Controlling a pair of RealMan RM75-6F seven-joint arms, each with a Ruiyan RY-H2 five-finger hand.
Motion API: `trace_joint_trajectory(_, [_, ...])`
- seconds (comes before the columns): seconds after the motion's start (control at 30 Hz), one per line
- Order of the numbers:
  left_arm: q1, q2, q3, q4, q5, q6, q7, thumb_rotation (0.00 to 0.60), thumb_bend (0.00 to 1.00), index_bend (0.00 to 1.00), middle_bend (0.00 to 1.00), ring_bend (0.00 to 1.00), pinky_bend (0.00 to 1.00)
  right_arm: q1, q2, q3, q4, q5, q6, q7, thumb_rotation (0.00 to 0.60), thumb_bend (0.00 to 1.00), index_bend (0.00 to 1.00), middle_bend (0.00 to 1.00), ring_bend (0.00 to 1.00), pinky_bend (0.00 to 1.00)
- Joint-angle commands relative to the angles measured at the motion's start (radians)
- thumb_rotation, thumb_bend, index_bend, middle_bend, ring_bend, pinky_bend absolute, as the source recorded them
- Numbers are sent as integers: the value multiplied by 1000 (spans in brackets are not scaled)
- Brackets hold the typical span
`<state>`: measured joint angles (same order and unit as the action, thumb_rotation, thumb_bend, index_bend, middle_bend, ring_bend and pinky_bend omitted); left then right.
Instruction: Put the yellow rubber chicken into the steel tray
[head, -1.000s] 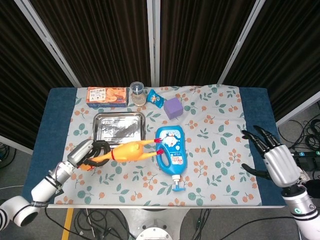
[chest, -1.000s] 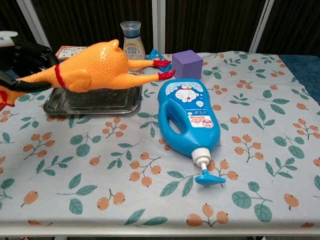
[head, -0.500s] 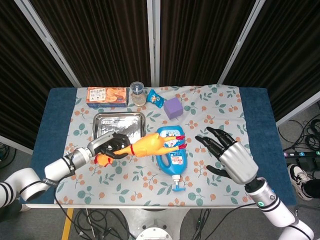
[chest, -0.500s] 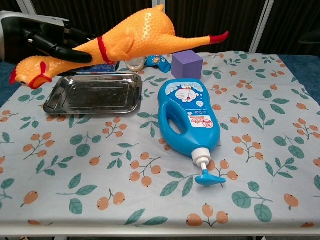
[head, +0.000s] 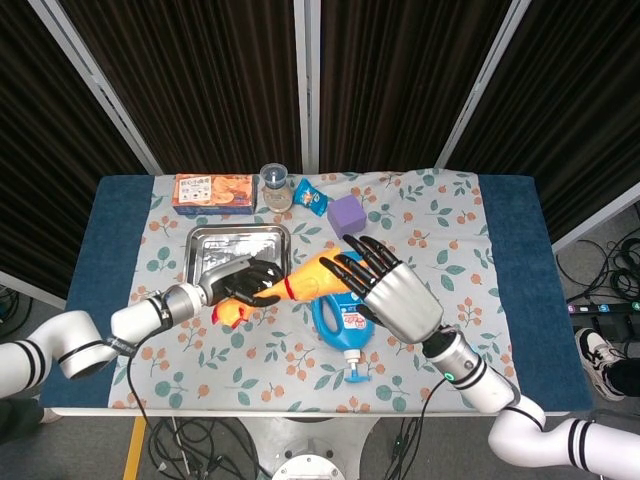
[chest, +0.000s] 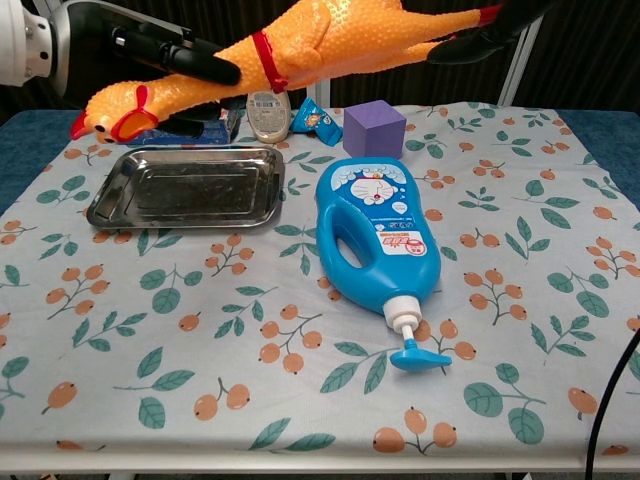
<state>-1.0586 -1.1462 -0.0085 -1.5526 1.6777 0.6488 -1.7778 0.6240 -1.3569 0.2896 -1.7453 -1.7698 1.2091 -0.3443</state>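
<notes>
The yellow rubber chicken (chest: 330, 35) hangs in the air, slanting up to its feet, with its red-combed head (chest: 112, 108) over the far left of the steel tray (chest: 180, 190). My left hand (chest: 150, 45) grips its neck by the red collar. In the head view the chicken (head: 308, 278) sits just right of the tray (head: 200, 232), between my left hand (head: 240, 282) and my right hand (head: 385, 290). The right hand's fingers are spread over the chicken's leg end. In the chest view the right hand (chest: 480, 42) is right by the red feet; whether it touches them I cannot tell.
A blue pump bottle (chest: 378, 225) lies on the flowered cloth right of the tray. Along the back edge stand a snack box (head: 212, 191), a jar (head: 274, 187), a blue packet (head: 310, 197) and a purple cube (head: 347, 215).
My left hand has lifted the chicken and carried it rightward. The right hand has swept in from the table's right edge to the chicken's leg end.
</notes>
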Motion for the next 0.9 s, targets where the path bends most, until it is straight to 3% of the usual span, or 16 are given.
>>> trace_joint_trajectory(0.03, [-30,6,34,1,45,18,-54,600,763,767,868,809,929,28,-19,10,12,21,-25,-21,600,0,114,260,89,214])
trace_joint_trajectory(0.37, [-92,11,122,31,118,90,-204,600,763,767,865,809,930,70,-38,-13,14,74,-74,-64,600,0,115,259,89,214])
trace_joint_trajectory(0.6, [-114,6,165,54,128,127,-234,600,766,767,865,810,931,77,-40,-30,26,82,-63,-60,600,0,123,260,89,216])
trace_joint_trajectory(0.73, [-125,6,182,53,133,145,-239,600,766,767,866,809,931,95,-58,-22,41,95,-65,-75,600,40,195,271,124,255])
trace_joint_trajectory(0.9, [-140,4,202,54,132,157,-251,600,766,767,865,809,931,116,-82,-19,56,109,-68,-91,600,156,334,359,225,332])
